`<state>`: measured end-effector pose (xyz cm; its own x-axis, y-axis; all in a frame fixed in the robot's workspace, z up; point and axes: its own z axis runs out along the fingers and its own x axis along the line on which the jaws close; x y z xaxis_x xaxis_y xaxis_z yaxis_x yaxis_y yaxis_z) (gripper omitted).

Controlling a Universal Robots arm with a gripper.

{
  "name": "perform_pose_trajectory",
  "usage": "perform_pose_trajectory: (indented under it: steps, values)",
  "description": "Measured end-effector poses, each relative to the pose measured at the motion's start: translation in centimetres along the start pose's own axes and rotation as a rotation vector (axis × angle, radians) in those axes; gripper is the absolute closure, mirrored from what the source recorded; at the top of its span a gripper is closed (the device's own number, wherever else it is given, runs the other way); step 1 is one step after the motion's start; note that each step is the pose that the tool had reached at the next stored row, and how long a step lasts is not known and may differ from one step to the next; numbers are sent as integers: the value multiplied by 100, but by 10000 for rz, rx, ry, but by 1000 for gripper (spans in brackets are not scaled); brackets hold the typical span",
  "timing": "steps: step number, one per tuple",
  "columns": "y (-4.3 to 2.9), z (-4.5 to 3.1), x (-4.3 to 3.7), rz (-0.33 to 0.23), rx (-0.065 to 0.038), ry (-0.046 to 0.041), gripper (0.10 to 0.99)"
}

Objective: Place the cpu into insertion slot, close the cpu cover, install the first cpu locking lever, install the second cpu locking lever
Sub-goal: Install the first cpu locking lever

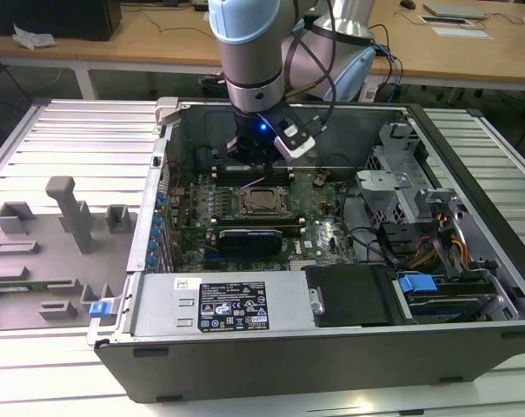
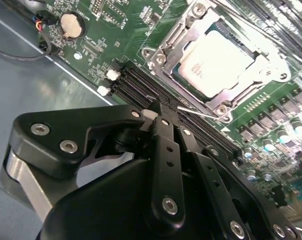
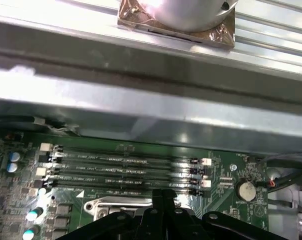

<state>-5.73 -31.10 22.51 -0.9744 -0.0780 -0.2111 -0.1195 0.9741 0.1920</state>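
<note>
The cpu [image 2: 213,62], a pale silver square, lies in the insertion slot [image 1: 264,201] on the green board. The cpu cover [image 2: 167,47], a silver frame, lies flat around it. A thin metal locking lever [image 2: 201,113] runs along the socket's edge nearest the memory slots. My gripper [image 2: 158,106] has its black fingers shut together, with the tips down at the end of that lever, between the socket and the memory slots [image 2: 136,87]. In the exterior view the gripper [image 1: 261,170] hangs inside the open computer case just behind the socket. In the first wrist view the gripper [image 3: 163,199] sits at the cover's edge [image 3: 116,204].
A black graphics card [image 1: 258,236] lies in front of the socket. Drive cages and cables [image 1: 419,217] fill the exterior view's right of the case. The case wall [image 3: 141,105] rises behind the memory slots. A coin battery [image 2: 72,25] sits on the board. A grey fixture [image 1: 63,226] stands outside at the left.
</note>
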Motion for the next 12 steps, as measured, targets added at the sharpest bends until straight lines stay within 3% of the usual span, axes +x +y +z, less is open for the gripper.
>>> perform_pose_trajectory:
  steps: [1, 4, 9, 12]
  values:
    - [7, 9, 2, -20, 41, -57, 980]
    - [4, 25, 6, 84, 159, -103, 980]
    - [6, 26, 14, 145, 182, -120, 980]
    - [4, 46, 28, 417, 284, -181, 980]
